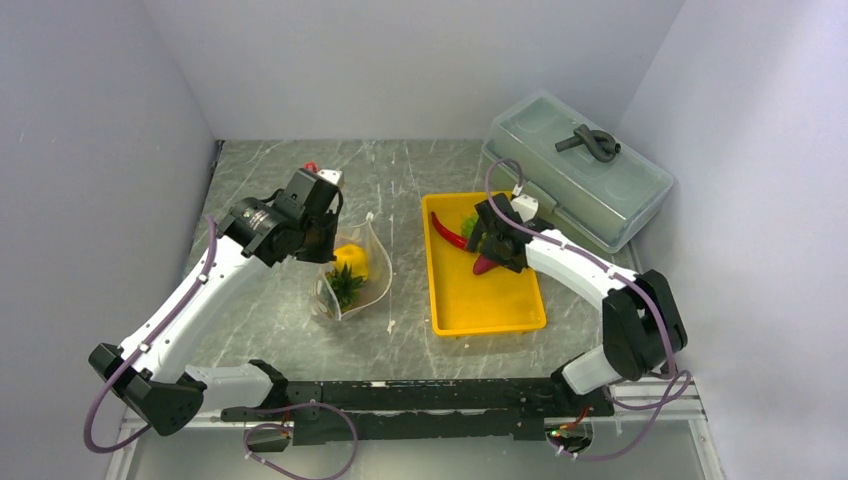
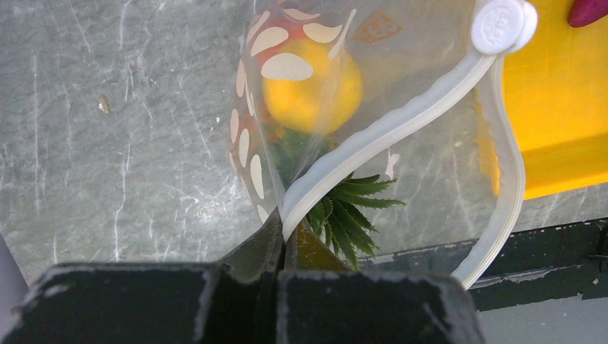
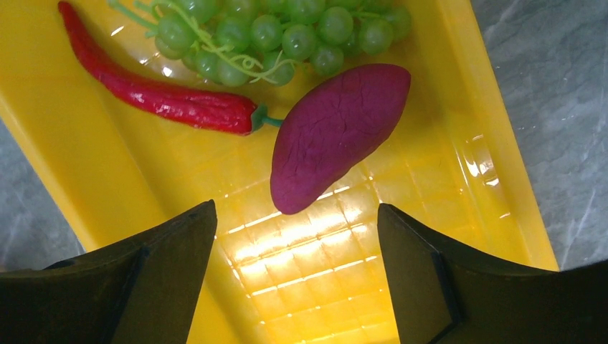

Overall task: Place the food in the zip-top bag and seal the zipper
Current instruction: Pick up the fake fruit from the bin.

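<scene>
The zip-top bag (image 1: 358,280) stands with its mouth open on the table left of centre. Inside it I see a yellow round fruit (image 2: 310,93) and a pineapple's green crown (image 2: 351,208). My left gripper (image 2: 283,240) is shut on the bag's mouth edge, pinching the whitish zipper (image 2: 387,129). My right gripper (image 3: 295,209) hangs open over the yellow tray (image 3: 344,279), just short of a purple sweet-potato-like piece (image 3: 337,129). A red chili pepper (image 3: 158,97) and a green grape bunch (image 3: 272,32) lie beyond it. Nothing sits between the right fingers.
A grey-green lidded box (image 1: 580,170) with a dark handle stands at the back right, close behind the tray (image 1: 490,305). A round white end piece (image 2: 502,25) caps the zipper near the tray's edge. Grey walls close in both sides.
</scene>
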Controlling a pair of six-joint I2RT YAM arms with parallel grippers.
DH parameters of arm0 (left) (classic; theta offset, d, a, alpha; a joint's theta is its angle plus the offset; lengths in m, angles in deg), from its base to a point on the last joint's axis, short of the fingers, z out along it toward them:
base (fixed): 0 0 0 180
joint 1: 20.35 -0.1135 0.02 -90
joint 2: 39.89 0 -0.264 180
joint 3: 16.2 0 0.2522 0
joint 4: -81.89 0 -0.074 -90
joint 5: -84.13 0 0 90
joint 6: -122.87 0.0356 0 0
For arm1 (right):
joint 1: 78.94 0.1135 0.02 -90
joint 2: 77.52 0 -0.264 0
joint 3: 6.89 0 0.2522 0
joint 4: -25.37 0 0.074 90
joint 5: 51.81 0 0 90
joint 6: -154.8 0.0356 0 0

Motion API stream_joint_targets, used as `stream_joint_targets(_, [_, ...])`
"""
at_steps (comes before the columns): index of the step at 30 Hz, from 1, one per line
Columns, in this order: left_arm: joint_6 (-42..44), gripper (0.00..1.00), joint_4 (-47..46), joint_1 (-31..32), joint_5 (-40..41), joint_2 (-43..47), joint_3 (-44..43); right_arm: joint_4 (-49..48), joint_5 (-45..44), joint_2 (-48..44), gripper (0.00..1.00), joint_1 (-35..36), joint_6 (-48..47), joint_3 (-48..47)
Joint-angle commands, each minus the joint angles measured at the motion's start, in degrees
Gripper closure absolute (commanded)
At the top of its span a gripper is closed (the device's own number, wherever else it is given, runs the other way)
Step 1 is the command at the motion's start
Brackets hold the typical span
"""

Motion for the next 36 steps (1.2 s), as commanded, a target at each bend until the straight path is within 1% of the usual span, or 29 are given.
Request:
stream_joint_targets(1, [0.5,1.0,0.4,0.0,2.0,1.5,0.0,-0.3,-2.2,2.7,0.18,-1.0,6.2,-3.5])
stream_joint_targets(6, [0.5,1.0,0.6,-0.1,2.3,1.5,0.0,1.4,-3.6,5.8,0.23,-1.8,9.1,-4.8])
stream_joint_targets(10, [0.5,1.0,0.5,-0.1,2.3,1.4,0.1,-0.4,-3.1,7.2,0.27,-2.4,10.7,-3.9])
stream_joint_targets(27, [0.7,1.0,0.6,0.0,2.8,1.3,0.1,-0.4,-4.2,11.7,0.31,-3.7,13.4,-4.3])
stream_joint_targets(32, [0.7,1.0,0.7,0.0,3.0,1.3,0.1,-1.0,-3.9,11.9,0.4,-3.8,13.1,-3.6])
stream_joint_targets(36, [0.7,1.0,0.6,0.0,2.9,1.4,0.1,-0.7,-4.4,11.1,0.54,-3.9,12.9,-3.4])
